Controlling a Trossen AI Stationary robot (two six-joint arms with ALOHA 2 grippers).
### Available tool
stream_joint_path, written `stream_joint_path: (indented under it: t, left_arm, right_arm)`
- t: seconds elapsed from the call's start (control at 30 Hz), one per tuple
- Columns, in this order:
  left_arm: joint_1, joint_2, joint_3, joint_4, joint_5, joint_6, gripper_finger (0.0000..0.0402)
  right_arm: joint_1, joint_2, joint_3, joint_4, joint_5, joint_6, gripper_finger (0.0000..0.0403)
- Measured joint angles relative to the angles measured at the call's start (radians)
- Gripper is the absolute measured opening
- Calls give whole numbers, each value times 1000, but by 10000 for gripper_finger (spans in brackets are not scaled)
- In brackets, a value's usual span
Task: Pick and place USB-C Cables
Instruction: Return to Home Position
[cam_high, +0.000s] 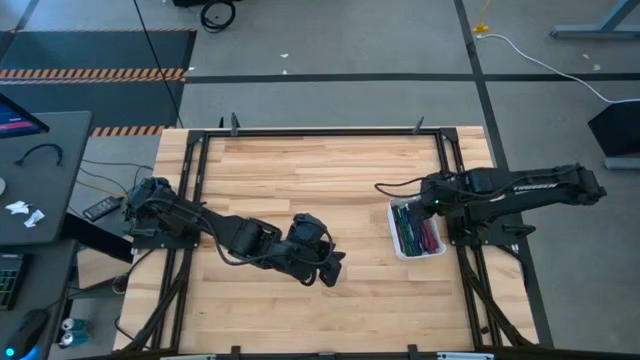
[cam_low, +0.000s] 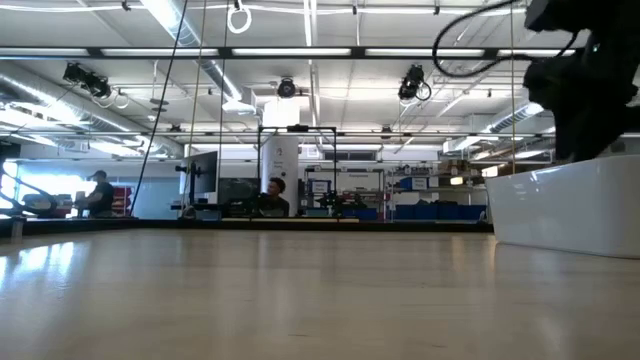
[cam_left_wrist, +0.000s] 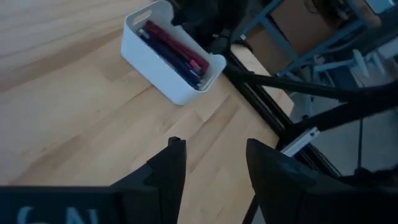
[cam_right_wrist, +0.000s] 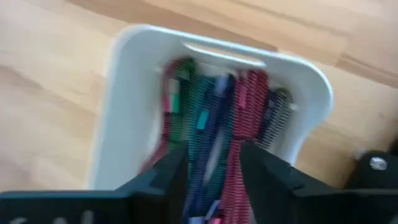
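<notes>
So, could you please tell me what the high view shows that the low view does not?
Only the high view: the cables lying in the bin, and the left gripper over bare table. Only the low view: people in the room behind the table. Both: the bin, the table, and the right gripper above the bin.

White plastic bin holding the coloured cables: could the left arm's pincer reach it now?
Probably yes. Bare wooden tabletop lies between the open left pincer and the white plastic bin; only the right pincer, hovering above the bin, might crowd it.
</notes>
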Motion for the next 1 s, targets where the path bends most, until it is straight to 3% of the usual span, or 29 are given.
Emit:
stream_joint_path:
  t: [0.17, 0.37, 0.47, 0.6, 0.8, 1.0]
  left_arm:
    - [11, -71, 0, -8, -18, 87, 164]
    - [40, -161, 0, -36, -107, 231, 134]
    - [52, -187, 0, -38, -141, 259, 123]
    - [68, -193, 1, -38, -146, 269, 117]
    - [80, -195, 0, -60, -144, 356, 118]
    - [105, -195, 0, -63, -126, 305, 118]
  right_arm:
    - [21, -78, 116, 0, -2, -127, 170]
    - [86, -199, 334, 87, -17, -550, 156]
    - [111, -312, 352, 165, 1, -689, 140]
    - [116, -499, 256, 337, -6, -739, 107]
    - [116, -741, -50, 712, -46, -785, 44]
    - [117, -740, -289, 1053, -141, -839, 5]
